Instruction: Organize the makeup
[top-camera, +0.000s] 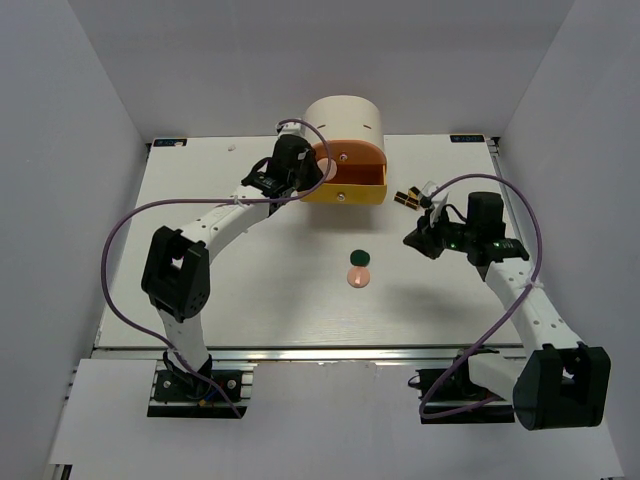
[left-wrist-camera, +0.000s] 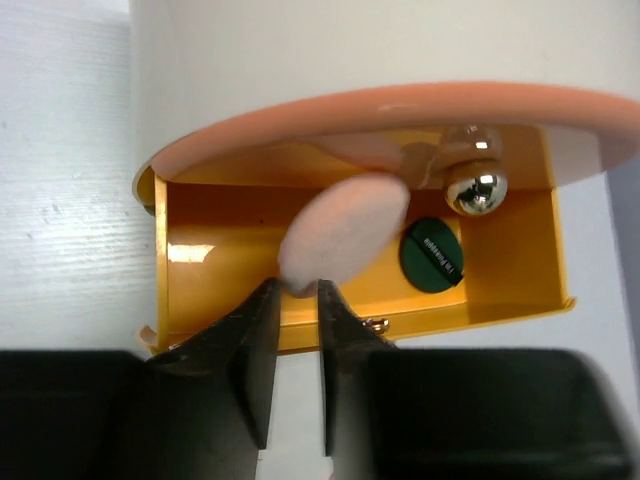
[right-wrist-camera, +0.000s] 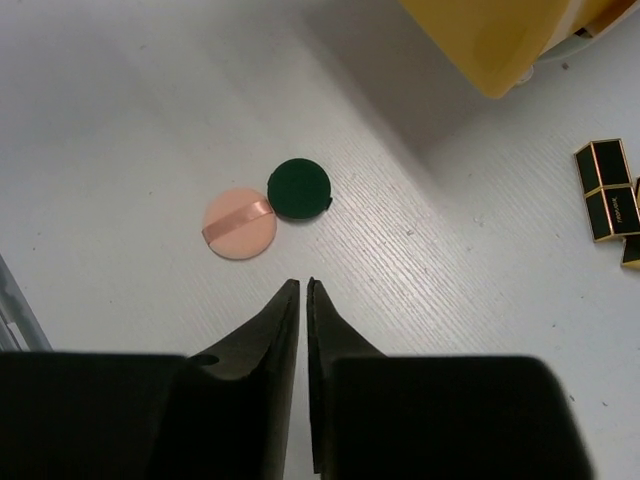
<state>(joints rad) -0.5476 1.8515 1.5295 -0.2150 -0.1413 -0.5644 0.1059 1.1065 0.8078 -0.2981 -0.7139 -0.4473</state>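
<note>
The cream cylindrical cabinet (top-camera: 345, 118) stands at the middle of the desk's (top-camera: 250, 300) far edge. Its yellow drawer (left-wrist-camera: 185, 300) is pulled out toward the desk's centre. The curved orange rim of the cabinet overhangs it and leaves only a low slot above the yellow floor.

The left end effector (left-wrist-camera: 297, 288) sits at the drawer's open front edge. Its jaws are a narrow slit apart, and the lower rim of a tilted pink puff (left-wrist-camera: 345, 235) is right at the tips. I cannot tell whether they pinch it. The puff leans over the drawer's middle. A labelled green disc (left-wrist-camera: 432, 257) lies flat just to one side of it, below a chrome knob (left-wrist-camera: 476, 190), while the drawer floor on the puff's other side is bare to the side wall.

The right end effector (right-wrist-camera: 303, 285) hangs over the desk right of centre. It is all but closed, with a sliver between the tips and nothing in it.

At the desk's centre a dark green disc (right-wrist-camera: 298, 188) and a ribboned pink puff (right-wrist-camera: 240, 223) lie rim to rim. The green one is nearer the far edge. White surface stretches from them to the near and left edges.

Black-and-gold lipstick tubes (right-wrist-camera: 605, 190) lie just beside the drawer's right corner, toward the far right corner of the desk and well apart from the discs.
</note>
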